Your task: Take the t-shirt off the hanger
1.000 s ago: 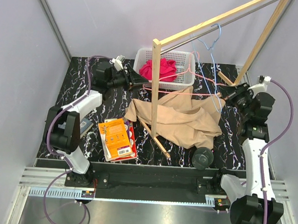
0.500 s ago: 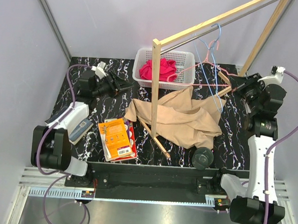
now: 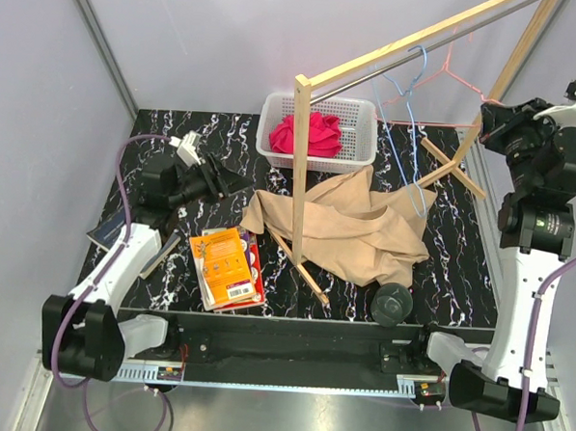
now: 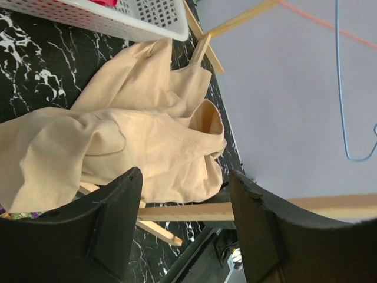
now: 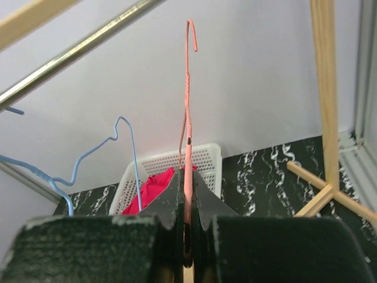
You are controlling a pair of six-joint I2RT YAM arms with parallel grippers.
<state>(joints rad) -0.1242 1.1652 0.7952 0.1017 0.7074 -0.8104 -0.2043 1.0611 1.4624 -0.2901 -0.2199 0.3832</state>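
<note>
While the right claw is up beside the metal rail, clenched on the bare pink wire hanger, and the beige t-shirt lies crumpled on the worktop under the rack, the top view suggests the hanger could snag the blue hanger or knock the rail. From the left wrist, the left claw stands released and empty, facing the t-shirt, so a careless sweep might drag the cloth. From the right wrist, the jaws pinch only thin wire, which could twist or slip out.

Pale lilac walls, marbled (black) table.
</note>
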